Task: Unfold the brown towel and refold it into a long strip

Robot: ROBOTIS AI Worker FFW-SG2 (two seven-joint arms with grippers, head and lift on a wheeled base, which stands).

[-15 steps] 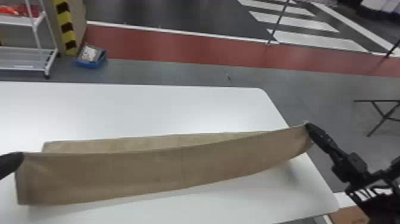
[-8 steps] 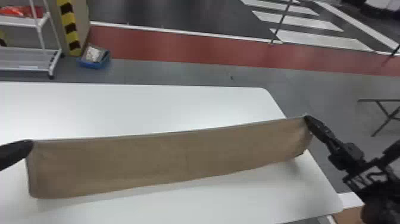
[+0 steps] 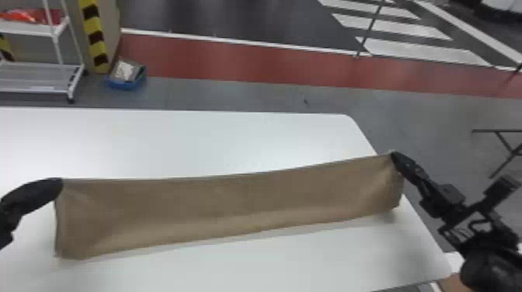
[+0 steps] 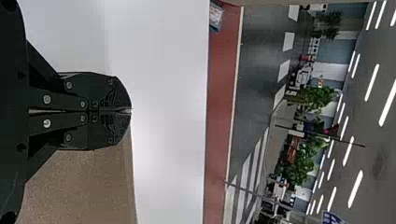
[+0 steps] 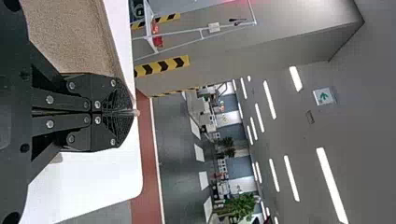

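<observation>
Head view: my left claw (image 3: 59, 184) and right claw (image 3: 394, 156) pinched closed on towel (image 3: 233, 202) corners above table (image 3: 217, 143), spread wide, probably so it lays down straight.

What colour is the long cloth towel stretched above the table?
Plain brown towel, no pattern visible; the head view shows it best.

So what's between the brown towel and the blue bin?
Past the towel comes white table, then grey floor up to the bin, in the head view.

Brown towel (image 3: 233, 202) stretched lengthwise, taut
</observation>
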